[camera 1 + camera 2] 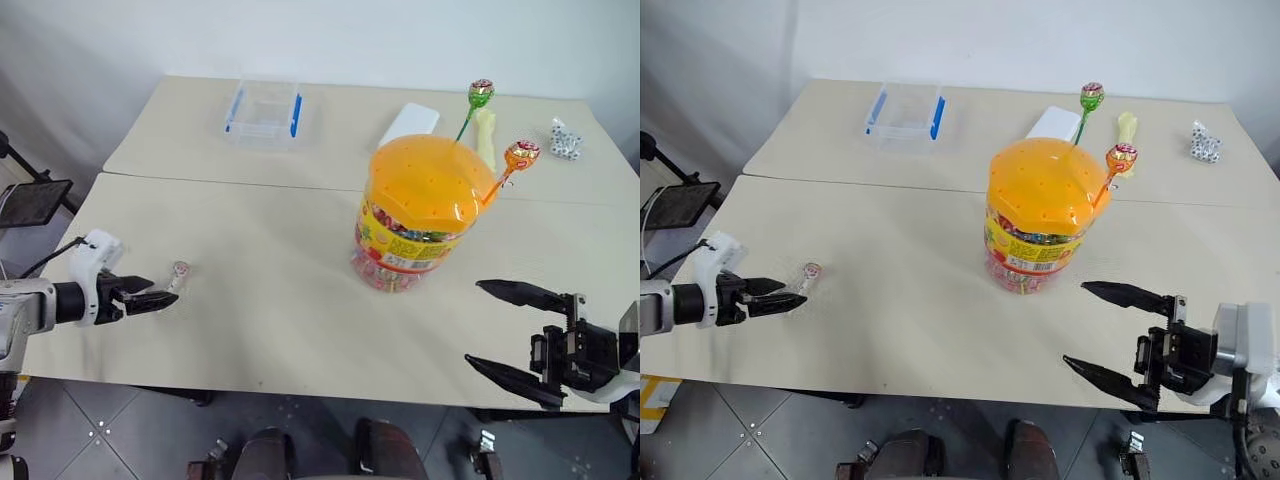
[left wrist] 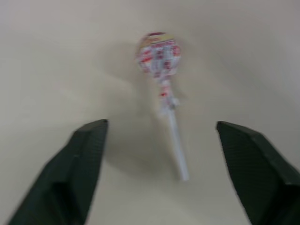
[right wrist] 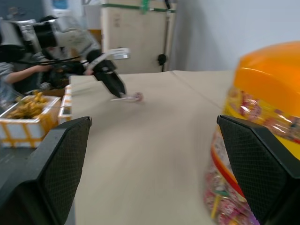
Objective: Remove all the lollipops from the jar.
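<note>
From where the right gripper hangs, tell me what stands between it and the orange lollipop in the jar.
Nothing visible blocks it. The open right gripper hangs over bare table, nearer the robot than the jar. The orange lollipop sticks out of the lid's right side, its stick angled outward and its head in free air.

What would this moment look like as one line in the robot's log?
pink lollipop: on table, released | left gripper: open | green lollipop, orange lollipop: in jar | right gripper: open

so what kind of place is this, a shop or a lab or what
Probably a lab or workroom: two plain pale tables pushed together by a bare wall, a tablet on a stand, and crates and boxes beside the tables.
</note>
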Robot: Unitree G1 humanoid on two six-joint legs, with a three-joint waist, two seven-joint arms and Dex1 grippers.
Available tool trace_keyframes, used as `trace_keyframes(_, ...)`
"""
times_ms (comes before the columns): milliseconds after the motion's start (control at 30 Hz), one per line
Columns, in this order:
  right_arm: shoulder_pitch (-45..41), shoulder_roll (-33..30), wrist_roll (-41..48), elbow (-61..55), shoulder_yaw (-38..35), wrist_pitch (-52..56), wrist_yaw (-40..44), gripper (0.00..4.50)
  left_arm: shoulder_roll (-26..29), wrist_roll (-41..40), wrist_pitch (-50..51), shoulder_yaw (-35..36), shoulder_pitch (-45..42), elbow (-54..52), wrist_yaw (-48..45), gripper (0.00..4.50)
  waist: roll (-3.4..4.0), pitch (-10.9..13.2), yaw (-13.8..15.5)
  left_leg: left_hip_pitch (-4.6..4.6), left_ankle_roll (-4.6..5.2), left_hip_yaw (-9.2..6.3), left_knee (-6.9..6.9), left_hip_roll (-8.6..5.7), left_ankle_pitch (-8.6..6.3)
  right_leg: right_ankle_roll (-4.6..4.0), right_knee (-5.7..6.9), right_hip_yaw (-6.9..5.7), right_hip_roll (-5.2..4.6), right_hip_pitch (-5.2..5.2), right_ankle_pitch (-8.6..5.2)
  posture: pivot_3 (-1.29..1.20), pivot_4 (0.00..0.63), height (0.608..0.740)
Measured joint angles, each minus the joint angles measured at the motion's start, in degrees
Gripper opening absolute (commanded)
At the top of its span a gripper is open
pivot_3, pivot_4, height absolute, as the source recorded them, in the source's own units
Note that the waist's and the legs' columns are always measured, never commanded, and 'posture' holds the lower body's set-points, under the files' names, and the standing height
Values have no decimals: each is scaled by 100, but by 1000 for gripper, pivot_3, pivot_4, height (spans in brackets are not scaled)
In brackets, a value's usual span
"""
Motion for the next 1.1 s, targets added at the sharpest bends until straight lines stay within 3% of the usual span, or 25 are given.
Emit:
trace_keyframes(100, -30, 28, 252, 96, -174, 312, -516, 4500, 178, -451, -663, 488, 116, -32, -1068, 4226, 1, 0, -1, -1, -3, 18, 1, -1, -6, -1, 22, 8, -6, -24, 0, 0, 150, 740)
trace_keyframes(200, -401, -60, 404, 418, -237, 642, -1014, 4500, -11, -779, -1405, 754, -106, 8, -1658, 4373, 1, 0, 14, -7, -3, 50, 10, -2, -6, -3, 25, 8, -6, -29, -1, 0, 150, 740)
trace_keyframes(433, -1640, -264, 294, 714, -184, 1313, -2555, 4500, -1948, -2254, -1756, 1229, -596, -960, -1129, 4373, 1, -2, -6, -15, -2, 67, 15, -1, -5, -2, 52, 21, -7, -54, 0, 0, 150, 740)
trace_keyframes(600, -2434, -227, 311, 839, -68, 1475, -2978, 4500, -3201, -2970, -1660, 597, -649, -2165, -241, 4373, -2, -3, 2, -18, -2, 68, 19, -6, -5, 1, 50, 25, -11, -53, 1, 0, 150, 740)
trace_keyframes(733, -2557, -369, 623, 808, 91, 1918, -2950, 4500, -3200, -3333, -1385, 194, -624, -2497, -235, 4373, -1, -4, -1, -17, -1, 68, 18, -6, -5, 1, 46, 28, -10, -54, 1, 0, 150, 740)
trace_keyframes(967, -2717, -584, 809, 695, 158, 2334, -2860, 4500, -3284, -3294, -1438, -291, -850, -2449, -147, 4373, -1, -4, 15, -23, 3, 66, 19, -8, -4, 1, 30, 28, -8, -50, 1, 0, 150, 740)
trace_keyframes(1100, -2852, -564, 755, 707, 176, 2334, -2885, 3569, -3456, -2911, -1750, -588, -1148, -2301, 9, 4500, -1, -4, 19, -24, 3, 69, 19, -9, -4, 1, 31, 25, -6, -49, 1, 0, 150, 740)
